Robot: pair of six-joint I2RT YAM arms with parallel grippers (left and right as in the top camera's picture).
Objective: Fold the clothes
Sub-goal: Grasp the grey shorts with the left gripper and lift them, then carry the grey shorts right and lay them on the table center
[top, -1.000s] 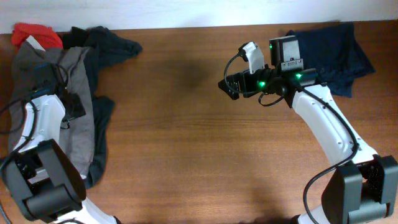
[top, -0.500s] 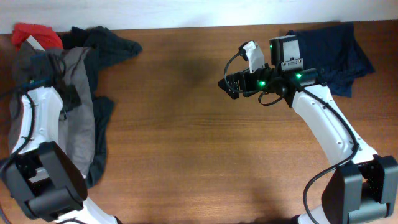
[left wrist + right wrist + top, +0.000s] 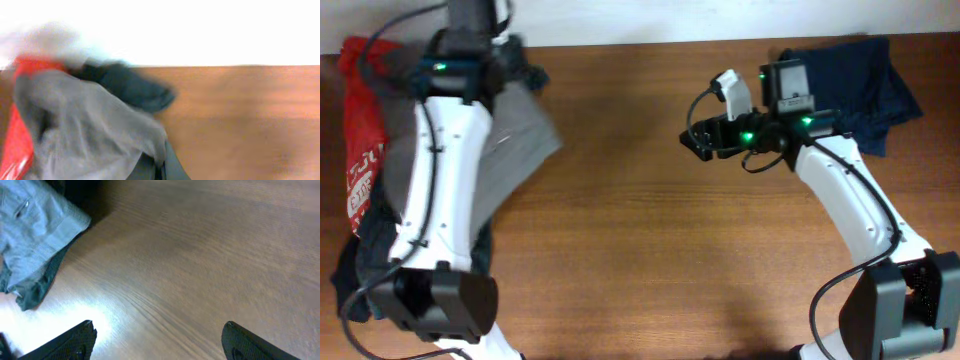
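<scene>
The grey-khaki shorts [image 3: 516,140] hang lifted off the clothes pile at the table's far left, one leg draped toward the middle. My left gripper [image 3: 161,172] is shut on a fold of the shorts [image 3: 85,130]; the view is blurred. A red tee [image 3: 360,130] with white print lies uncovered beneath, with a dark garment [image 3: 525,70] behind it. My right gripper [image 3: 697,140] hovers open over bare wood right of centre, nothing between its fingers [image 3: 75,342]. In the right wrist view the shorts [image 3: 35,225] show at the top left, far from my right gripper [image 3: 157,340].
A navy garment [image 3: 865,75] lies crumpled at the far right corner behind the right arm. More dark cloth [image 3: 360,270] trails down the left edge beside the left arm's base. Bare wooden table [image 3: 640,250] fills the middle and front.
My left gripper shut on the grey shorts, then rose toward the far edge with them, uncovering the red tee. My right gripper narrowed a little and shifted slightly right.
</scene>
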